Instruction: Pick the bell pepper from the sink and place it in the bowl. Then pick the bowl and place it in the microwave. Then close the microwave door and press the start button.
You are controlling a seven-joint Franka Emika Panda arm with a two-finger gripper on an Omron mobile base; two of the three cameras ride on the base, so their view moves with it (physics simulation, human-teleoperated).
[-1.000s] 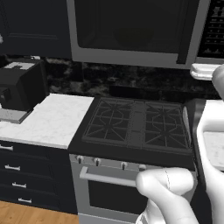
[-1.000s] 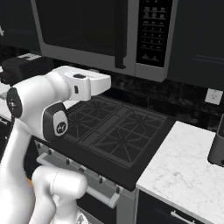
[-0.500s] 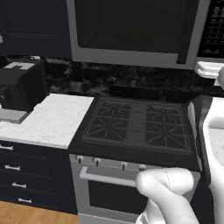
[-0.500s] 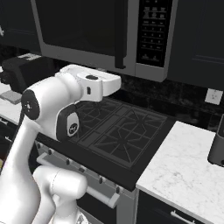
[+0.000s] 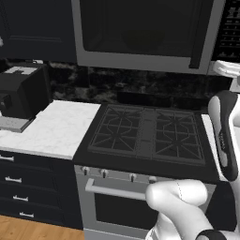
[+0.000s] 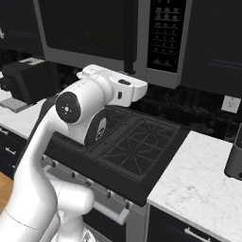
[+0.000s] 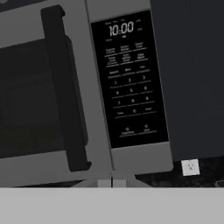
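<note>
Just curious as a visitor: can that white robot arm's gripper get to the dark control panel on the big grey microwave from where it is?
Probably yes: the shut gripper faces the dark control panel, with nothing between; the microwave door is closed.

Grey microwave (image 5: 145, 35) above stove; microwave door (image 7: 43, 96) shut, dark glass, vertical handle; ctrl panel at door's right.

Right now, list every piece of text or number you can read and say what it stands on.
"10:00": the clock display at the top of the microwave control panel.
"1" to "9": the number keys below the display.
Keypad word labels: too small and blurred to read.
Control panel in the right base view: markings too small to read.
</note>
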